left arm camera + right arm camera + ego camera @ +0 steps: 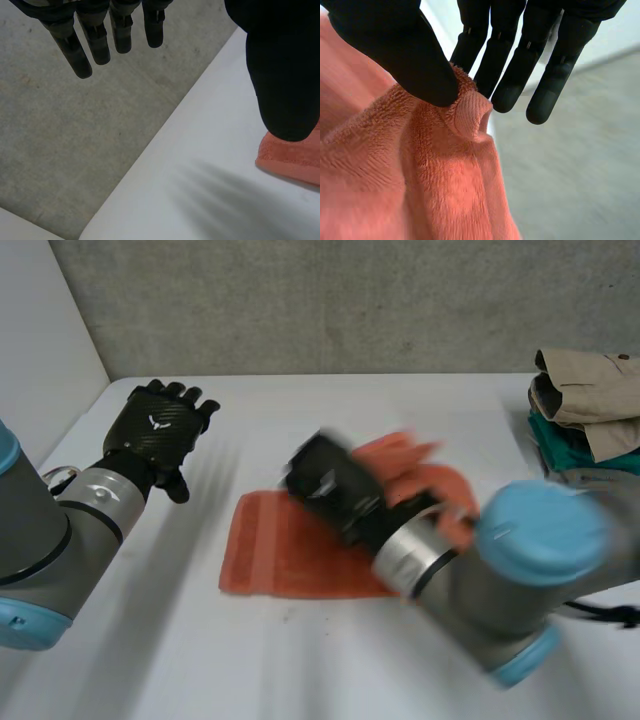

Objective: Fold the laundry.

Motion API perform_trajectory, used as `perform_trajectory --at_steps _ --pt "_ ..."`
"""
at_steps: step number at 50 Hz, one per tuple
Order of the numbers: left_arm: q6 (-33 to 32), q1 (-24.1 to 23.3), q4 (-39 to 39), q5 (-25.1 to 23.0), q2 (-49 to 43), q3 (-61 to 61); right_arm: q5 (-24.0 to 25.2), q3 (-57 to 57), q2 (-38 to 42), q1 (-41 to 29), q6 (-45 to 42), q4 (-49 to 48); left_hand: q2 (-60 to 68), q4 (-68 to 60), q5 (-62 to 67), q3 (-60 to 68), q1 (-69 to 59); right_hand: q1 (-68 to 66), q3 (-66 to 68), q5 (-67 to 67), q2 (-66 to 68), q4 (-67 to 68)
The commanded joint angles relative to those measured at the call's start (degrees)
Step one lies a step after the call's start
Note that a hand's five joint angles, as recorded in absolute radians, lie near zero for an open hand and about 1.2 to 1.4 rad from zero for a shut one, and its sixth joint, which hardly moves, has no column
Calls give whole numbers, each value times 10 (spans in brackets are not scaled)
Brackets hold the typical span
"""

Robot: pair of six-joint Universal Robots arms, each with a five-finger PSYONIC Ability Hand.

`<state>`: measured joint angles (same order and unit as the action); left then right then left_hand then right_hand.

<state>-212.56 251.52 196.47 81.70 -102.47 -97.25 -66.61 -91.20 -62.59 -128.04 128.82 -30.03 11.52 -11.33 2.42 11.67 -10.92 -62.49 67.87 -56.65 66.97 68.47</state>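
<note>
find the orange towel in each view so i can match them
Head view: orange towel mid-table, its right part bunched at the right hand.
Left wrist view: one corner beside the left hand's thumb.
Right wrist view: pinched between thumb and fingers.
Shared landmark: the white table.

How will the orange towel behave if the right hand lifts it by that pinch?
Likely floppy: the orange towel bunches and hangs in folds where the right hand pinches it. Probably light, since a single thumb-and-finger pinch gathers it. Its looped pile looks grippy, so slipping seems unlikely.
</note>
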Motion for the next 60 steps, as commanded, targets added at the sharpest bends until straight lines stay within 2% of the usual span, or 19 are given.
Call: perform_trajectory --at_steps 1,2,4,7,13,15,20,25,27,32,34,37,42,47,54,55,57,58,60 --pt "12 -7 0 -1 2 -1 -48 64 98 -65 -37 123 -15 13 -24 -17 9 318 -372 360 -363 -378" --pt "12 -8 0 -1 2 -1 -57 66 95 -66 -31 128 -15 13 -24 -17 9 519 -572 560 -563 -578" --pt "12 -12 1 -1 2 0 -75 63 83 -66 -14 124 -15 13 -24 -17 9 525 -579 566 -570 -585" --pt "12 -18 1 -1 2 6 -93 52 34 -37 65 123 -15 13 -24 -17 9 525 -579 566 -570 -585" --pt "13 -31 2 -1 2 15 -85 2 -38 38 289 163 -15 13 -24 -17 9 525 -579 566 -570 -585" --pt "14 -36 1 -1 1 15 -85 -13 -41 53 316 178 -15 13 -24 -17 9 525 -579 566 -570 -585" --pt "19 -79 2 -2 -6 14 -92 -76 -46 116 275 200 -15 13 -24 -17 9 525 -579 566 -570 -585" --pt "17 -132 4 0 -59 28 -106 -131 -45 174 194 184 -13 11 -22 -15 7 506 -560 548 -551 -566" --pt "17 -143 4 4 -73 37 -123 -139 -45 183 177 174 -13 11 -22 -15 7 385 -439 427 -430 -445" --pt "19 -156 2 23 -80 44 -209 -134 -43 198 136 149 -13 11 -22 -15 7 -174 120 -133 129 114" --pt "20 -155 1 29 -78 43 -216 -140 -47 205 133 111 -13 11 -22 -15 7 -175 121 -134 130 115" --pt "19 -146 1 37 -59 40 -211 -142 -79 198 109 10 -13 11 -22 -15 7 -175 121 -134 130 115" --pt "21 -116 -1 43 -25 29 -185 -123 -146 106 78 -20 -13 11 -22 -15 7 -175 121 -134 130 115" --pt "25 -96 0 43 9 11 -112 -89 -79 -3 100 -14 -13 11 -22 -15 7 -175 121 -134 130 115" --pt "58 -85 0 44 12 -2 -44 -99 -21 -40 101 42 -13 11 -22 -15 7 -175 121 -134 130 115" --pt "71 -84 0 44 12 -1 -41 -94 -20 -40 105 59 -11 9 -20 -13 5 -22 -31 19 -22 -37" --pt "83 -84 1 46 12 0 -40 -92 -20 -38 112 64 -11 9 -20 -13 5 436 -490 478 -481 -496" --pt "90 -84 1 48 12 3 -42 -89 -20 -35 122 63 -11 9 -20 -13 5 525 -579 566 -570 -585" --pt "114 -83 1 60 12 13 -59 -78 -24 -14 168 60 -11 9 -20 -13 5 525 -579 566 -570 -585"
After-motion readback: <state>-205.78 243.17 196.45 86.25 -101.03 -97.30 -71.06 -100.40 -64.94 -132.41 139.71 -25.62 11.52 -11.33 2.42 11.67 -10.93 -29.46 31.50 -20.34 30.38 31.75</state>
